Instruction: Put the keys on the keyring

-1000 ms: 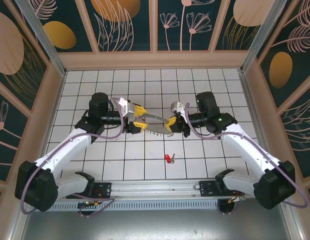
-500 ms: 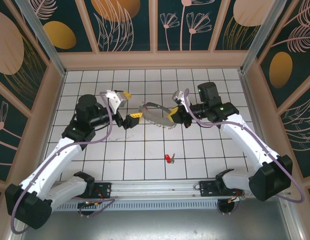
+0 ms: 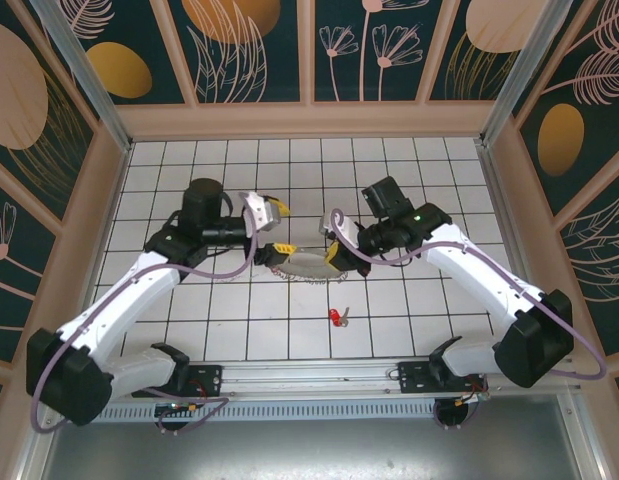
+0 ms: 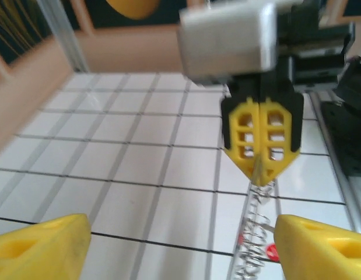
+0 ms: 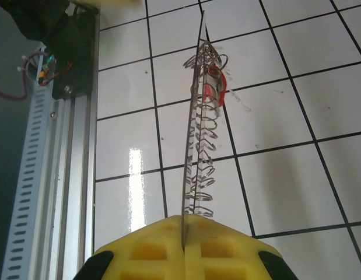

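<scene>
The keyring (image 3: 304, 266), a thin grey loop fringed with silvery links, hangs above the tiles, and my right gripper (image 3: 334, 256) is shut on its right end. In the right wrist view the keyring (image 5: 199, 146) runs away from the closed yellow fingertips (image 5: 168, 239). A red key head (image 5: 216, 87) shows by its far links; I cannot tell whether it hangs there or lies behind. My left gripper (image 3: 279, 231) is open around the ring's left end. Its yellow fingers (image 4: 43, 245) stand wide apart in the left wrist view, the keyring (image 4: 256, 230) near the right one. Another red key (image 3: 337, 317) lies on the floor.
The aluminium rail (image 3: 309, 378) runs along the near edge behind the arm bases. Dark patterned walls (image 3: 309, 120) in beige frames enclose the white tiled floor (image 3: 409, 300). Purple cables (image 3: 204, 268) hang from both arms.
The left gripper let go of the keyring, swung away to the left, and has come back open at its left end. The right gripper lowered the ring slightly.
</scene>
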{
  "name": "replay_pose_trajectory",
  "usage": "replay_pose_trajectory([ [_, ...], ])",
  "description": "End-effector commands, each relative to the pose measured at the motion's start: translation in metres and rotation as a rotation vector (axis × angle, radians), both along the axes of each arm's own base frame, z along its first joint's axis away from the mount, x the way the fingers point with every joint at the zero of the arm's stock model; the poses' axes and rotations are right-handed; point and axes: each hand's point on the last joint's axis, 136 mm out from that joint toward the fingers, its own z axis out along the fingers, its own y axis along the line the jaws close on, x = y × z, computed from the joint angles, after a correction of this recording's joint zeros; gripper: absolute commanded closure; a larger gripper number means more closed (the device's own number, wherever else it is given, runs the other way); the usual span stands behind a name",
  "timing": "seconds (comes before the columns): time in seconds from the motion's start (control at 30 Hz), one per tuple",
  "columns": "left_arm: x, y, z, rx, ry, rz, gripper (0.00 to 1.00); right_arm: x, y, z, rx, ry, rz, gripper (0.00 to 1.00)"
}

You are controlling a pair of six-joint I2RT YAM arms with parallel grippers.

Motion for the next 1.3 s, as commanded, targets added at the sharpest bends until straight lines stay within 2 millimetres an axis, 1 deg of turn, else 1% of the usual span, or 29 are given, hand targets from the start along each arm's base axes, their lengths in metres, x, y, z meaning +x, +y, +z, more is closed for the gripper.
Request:
replay_pose_trajectory([
  [0.0, -0.025, -0.008, 0.001, 0.009, 0.001, -0.166, 0.26, 0.007, 0.006, 0.021, 0.031, -0.112, 0.033, 1.00],
  [0.1, -0.030, -0.011, -0.005, 0.005, 0.029, -0.210, 0.36, 0.007, 0.007, 0.023, 0.030, -0.133, 0.041, 1.00],
  [0.17, -0.032, -0.014, -0.006, 0.006, 0.028, -0.221, 0.40, 0.007, 0.008, 0.024, 0.026, -0.148, 0.046, 1.00],
  [0.2, -0.032, -0.015, -0.005, 0.005, 0.023, -0.220, 0.45, 0.008, 0.009, 0.023, 0.022, -0.157, 0.046, 1.00],
  [0.27, -0.031, -0.018, -0.003, 0.003, 0.012, -0.215, 0.52, 0.009, 0.009, 0.022, 0.014, -0.170, 0.048, 1.00],
  [0.3, -0.031, -0.018, -0.002, 0.000, 0.007, -0.214, 0.57, 0.009, 0.010, 0.022, 0.012, -0.173, 0.048, 1.00],
  [0.37, -0.030, -0.020, -0.001, -0.005, 0.001, -0.214, 0.74, 0.009, 0.011, 0.022, 0.016, -0.165, 0.047, 1.00],
  [0.4, -0.030, -0.020, -0.003, -0.002, 0.005, -0.215, 0.76, 0.010, 0.012, 0.022, 0.020, -0.157, 0.041, 1.00],
  [0.6, -0.028, -0.020, -0.025, 0.034, 0.048, -0.211, 0.74, 0.014, 0.016, 0.024, 0.032, -0.155, 0.044, 1.00],
  [0.7, -0.027, -0.021, -0.029, 0.042, 0.058, -0.209, 0.73, 0.014, 0.017, 0.029, 0.043, -0.168, 0.048, 1.00],
  [0.77, -0.026, -0.023, -0.029, 0.038, 0.062, -0.211, 0.67, 0.014, 0.017, 0.030, 0.046, -0.174, 0.050, 1.00],
  [0.8, -0.026, -0.023, -0.028, 0.032, 0.061, -0.209, 0.61, 0.014, 0.017, 0.029, 0.044, -0.177, 0.053, 1.00],
  [0.83, -0.026, -0.023, -0.026, 0.028, 0.056, -0.212, 0.59, 0.013, 0.016, 0.029, 0.041, -0.182, 0.056, 1.00],
  [0.9, -0.026, -0.023, -0.023, 0.019, 0.042, -0.214, 0.59, 0.013, 0.016, 0.028, 0.034, -0.191, 0.061, 1.00],
  [0.97, -0.026, -0.024, -0.020, 0.013, 0.028, -0.216, 0.63, 0.012, 0.015, 0.029, 0.038, -0.199, 0.064, 1.00],
  [1.0, -0.026, -0.024, -0.020, 0.012, 0.023, -0.218, 0.67, 0.012, 0.015, 0.031, 0.044, -0.205, 0.067, 1.00],
  [1.03, -0.026, -0.024, -0.019, 0.011, 0.020, -0.219, 0.74, 0.012, 0.015, 0.032, 0.048, -0.210, 0.067, 1.00],
  [1.1, -0.027, -0.024, -0.018, 0.008, 0.021, -0.221, 0.97, 0.012, 0.015, 0.034, 0.053, -0.219, 0.063, 1.00],
  [1.13, -0.026, -0.025, -0.016, 0.004, 0.015, -0.221, 1.00, 0.013, 0.015, 0.033, 0.052, -0.222, 0.056, 1.00],
  [1.17, -0.024, -0.025, -0.012, -0.005, 0.014, -0.210, 1.00, 0.015, 0.014, 0.033, 0.050, -0.228, 0.045, 1.00],
  [1.23, -0.018, -0.027, -0.001, -0.035, 0.013, -0.176, 1.00, 0.022, 0.013, 0.036, 0.052, -0.248, -0.002, 0.93],
  [1.27, -0.014, -0.028, 0.007, -0.054, 0.019, -0.150, 1.00, 0.023, 0.012, 0.039, 0.063, -0.263, -0.015, 0.86],
])
